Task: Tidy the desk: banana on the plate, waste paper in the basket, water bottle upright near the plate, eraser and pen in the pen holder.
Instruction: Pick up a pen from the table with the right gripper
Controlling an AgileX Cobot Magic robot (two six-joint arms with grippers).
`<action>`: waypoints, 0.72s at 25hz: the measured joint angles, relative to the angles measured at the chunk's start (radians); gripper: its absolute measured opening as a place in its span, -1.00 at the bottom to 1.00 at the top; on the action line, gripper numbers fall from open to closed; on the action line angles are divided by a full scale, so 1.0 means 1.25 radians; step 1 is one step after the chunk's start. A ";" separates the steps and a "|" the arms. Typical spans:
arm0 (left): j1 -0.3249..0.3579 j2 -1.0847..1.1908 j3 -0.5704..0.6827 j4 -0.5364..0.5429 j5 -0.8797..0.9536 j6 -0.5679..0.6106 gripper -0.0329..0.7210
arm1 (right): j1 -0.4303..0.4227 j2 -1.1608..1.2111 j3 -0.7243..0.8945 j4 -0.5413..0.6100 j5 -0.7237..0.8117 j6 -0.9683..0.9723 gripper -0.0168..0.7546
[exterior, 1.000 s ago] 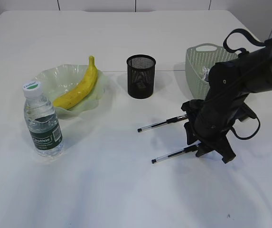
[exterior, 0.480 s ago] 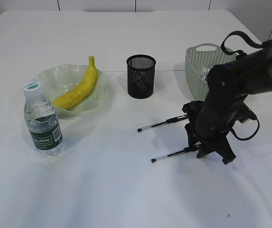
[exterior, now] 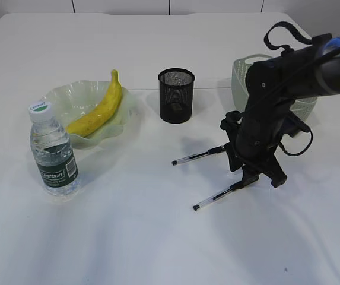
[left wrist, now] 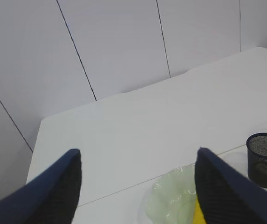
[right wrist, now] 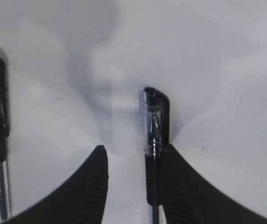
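Ribbed black right fingers (right wrist: 100, 186) stand part-open around a slim clear-barrelled pen (right wrist: 154, 154), gripping nothing; left fingers (left wrist: 72, 186) gape.

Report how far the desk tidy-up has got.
Done so far, by the look of it: banana on the plate, bottle upright beside it, a small block, probably the eraser, in the pen holder. The basket holds something pale, likely the paper. In hand: the right gripper straddles one pen on the table, jaws apart. Left: both pens, including the other pen, into the holder.
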 joint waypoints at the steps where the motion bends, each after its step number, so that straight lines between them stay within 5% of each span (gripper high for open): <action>1: 0.000 0.000 0.000 0.000 0.002 0.000 0.51 | 0.000 0.004 -0.008 0.000 0.012 -0.005 -0.23; 8: 0.000 0.000 0.000 0.003 0.002 0.000 0.51 | 0.000 0.007 -0.017 0.000 0.106 -0.028 -0.23; 18: 0.000 0.000 0.000 0.004 0.027 0.000 0.51 | 0.000 0.007 -0.019 0.000 0.081 -0.033 -0.23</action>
